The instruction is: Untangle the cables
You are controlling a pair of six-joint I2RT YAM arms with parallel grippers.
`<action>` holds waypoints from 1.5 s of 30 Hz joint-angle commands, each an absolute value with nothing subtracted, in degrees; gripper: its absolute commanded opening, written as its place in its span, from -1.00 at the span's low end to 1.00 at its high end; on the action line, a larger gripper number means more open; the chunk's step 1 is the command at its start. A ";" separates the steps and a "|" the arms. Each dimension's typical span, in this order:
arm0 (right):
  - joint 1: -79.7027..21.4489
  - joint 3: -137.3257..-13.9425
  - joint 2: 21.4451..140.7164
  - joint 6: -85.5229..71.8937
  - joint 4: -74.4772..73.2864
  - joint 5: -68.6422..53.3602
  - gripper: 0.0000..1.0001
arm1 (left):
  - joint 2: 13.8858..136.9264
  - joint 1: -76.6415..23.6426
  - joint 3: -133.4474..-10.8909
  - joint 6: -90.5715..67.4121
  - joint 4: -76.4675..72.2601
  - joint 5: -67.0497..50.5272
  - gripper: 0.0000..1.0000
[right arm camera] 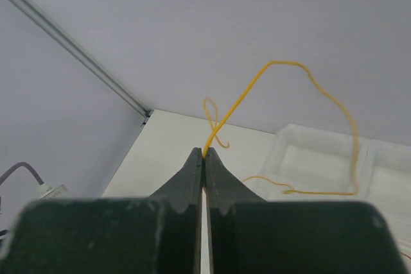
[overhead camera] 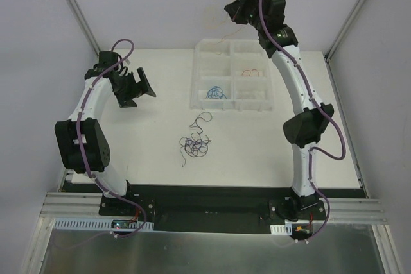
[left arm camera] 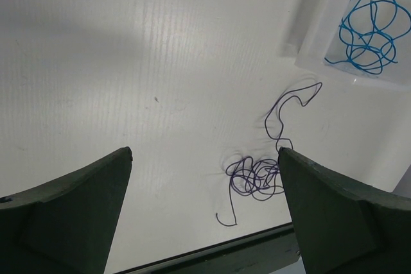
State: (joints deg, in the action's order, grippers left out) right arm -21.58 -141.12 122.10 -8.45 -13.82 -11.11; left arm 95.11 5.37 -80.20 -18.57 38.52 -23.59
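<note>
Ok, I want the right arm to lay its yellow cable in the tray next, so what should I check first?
1. Right gripper shut on the yellow cable: ok.
2. Yellow cable free of the purple tangle, which lies on the table apart from the tray: ok.
3. Yellow cable's loose end trails down to the tray: ok; into which compartment, cannot tell.
4. Blue cable and red cable each in a separate compartment: ok.
5. Left gripper open, empty, off to the left of the tray: ok.
6. Tangle is one single cable: cannot tell.
</note>
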 commanded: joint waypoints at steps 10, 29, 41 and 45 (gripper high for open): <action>-19.69 -135.44 128.84 -15.55 -10.80 -10.99 -0.99 | 90.79 5.80 -78.31 -16.44 39.81 -23.73 0.92; -22.32 -129.56 123.85 -10.20 -15.11 -21.10 -0.99 | 92.11 6.77 -79.01 -16.43 39.99 -23.64 0.93; -23.29 -126.56 116.81 -3.43 -21.80 -18.20 -0.99 | 92.64 7.47 -78.66 -17.05 39.73 -24.00 0.92; -23.20 -125.07 116.89 -4.30 -21.45 -17.05 -0.99 | 92.55 7.56 -78.22 -16.96 39.64 -24.26 0.92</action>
State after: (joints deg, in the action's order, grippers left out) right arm -23.03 -126.80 118.83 -5.19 -20.99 -18.57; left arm 93.54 6.90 -78.54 -17.08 39.38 -23.55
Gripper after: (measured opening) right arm 0.011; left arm 0.960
